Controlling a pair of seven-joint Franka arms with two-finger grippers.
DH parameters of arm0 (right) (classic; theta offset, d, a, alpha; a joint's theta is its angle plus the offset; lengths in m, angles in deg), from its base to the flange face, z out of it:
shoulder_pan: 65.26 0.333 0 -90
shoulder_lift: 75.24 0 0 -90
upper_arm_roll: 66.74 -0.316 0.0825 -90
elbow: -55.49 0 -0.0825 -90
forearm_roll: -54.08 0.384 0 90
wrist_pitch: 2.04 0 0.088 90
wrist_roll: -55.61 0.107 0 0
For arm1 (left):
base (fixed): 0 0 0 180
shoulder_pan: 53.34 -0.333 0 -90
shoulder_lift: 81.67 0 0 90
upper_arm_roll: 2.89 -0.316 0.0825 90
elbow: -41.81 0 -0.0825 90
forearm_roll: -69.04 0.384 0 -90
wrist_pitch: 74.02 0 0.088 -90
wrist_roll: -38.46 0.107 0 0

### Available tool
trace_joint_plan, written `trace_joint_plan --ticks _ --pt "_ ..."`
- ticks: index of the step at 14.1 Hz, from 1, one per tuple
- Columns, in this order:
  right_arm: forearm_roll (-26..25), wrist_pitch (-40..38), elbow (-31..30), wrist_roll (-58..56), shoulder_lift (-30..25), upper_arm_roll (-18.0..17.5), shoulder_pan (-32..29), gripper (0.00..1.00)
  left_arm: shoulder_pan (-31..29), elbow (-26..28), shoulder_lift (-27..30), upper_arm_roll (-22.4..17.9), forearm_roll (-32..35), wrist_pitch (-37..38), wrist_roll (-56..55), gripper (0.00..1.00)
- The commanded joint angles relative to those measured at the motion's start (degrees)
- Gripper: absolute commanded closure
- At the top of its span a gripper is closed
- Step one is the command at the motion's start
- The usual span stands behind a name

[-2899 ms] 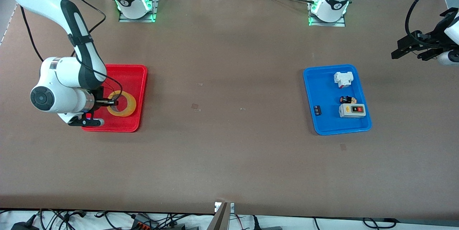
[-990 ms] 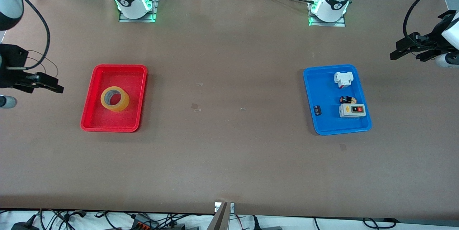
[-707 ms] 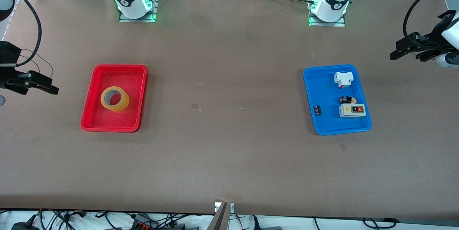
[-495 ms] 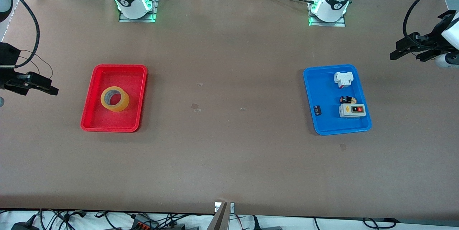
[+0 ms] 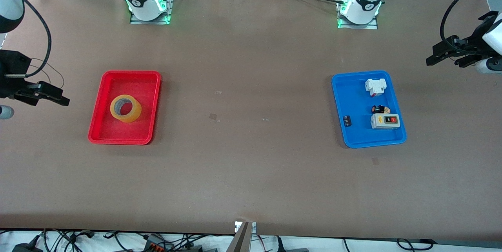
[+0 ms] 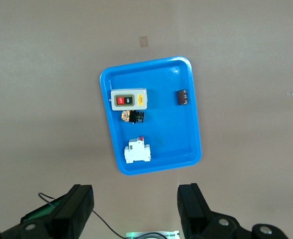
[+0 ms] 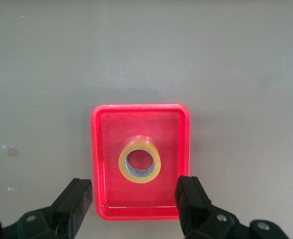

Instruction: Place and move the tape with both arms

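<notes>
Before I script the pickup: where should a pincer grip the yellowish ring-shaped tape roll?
Probably from straight above, across the wall of the yellowish ring-shaped tape roll: it lies flat in the red plastic tray, hole upward, so one finger fits inside, one outside.

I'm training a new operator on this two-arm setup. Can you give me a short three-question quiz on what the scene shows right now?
1. Which tray holds the tape?
2. True or false: the right gripper is shut on the tape.
3. How many items lie in the blue tray? A) two B) four C) six

Key:
1. The red tray.
2. False: it is open, raised off to the side of the red tray; the left gripper is open too, waiting.
3. B
</notes>
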Motion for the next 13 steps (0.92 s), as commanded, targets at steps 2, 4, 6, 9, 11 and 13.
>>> trace_joint_plan --ticks 2,4,6,9,11,13 --pt "0.14 2.35 -13.16 -0.89 -11.69 -0.53 -0.65 0.00 -0.04 -0.06 -0.06 0.73 0.35 0.53 0.74 0.00" --pt "0.14 1.57 -13.17 -2.90 -11.96 -0.62 -0.74 0.00 -0.04 -0.06 -0.06 0.73 0.35 0.53 0.74 0.00" --pt "0.32 -1.50 -12.73 -3.97 -12.14 -0.44 -0.74 0.00 -0.04 -0.06 -0.06 0.73 0.35 0.53 0.74 0.00" --pt "0.85 -0.38 -12.64 -3.00 -12.40 -0.44 -0.74 0.00 -0.04 -0.06 -0.06 0.73 0.35 0.62 0.66 0.00" --pt "0.85 0.85 -12.64 -1.60 -12.40 -0.44 -0.74 0.00 -0.04 -0.14 -0.06 0.73 0.35 0.70 0.66 0.00" --pt "0.76 0.42 -12.64 -1.07 -12.49 -0.70 -0.47 0.00 -0.04 -0.14 -0.06 0.73 0.35 0.79 0.66 0.00"
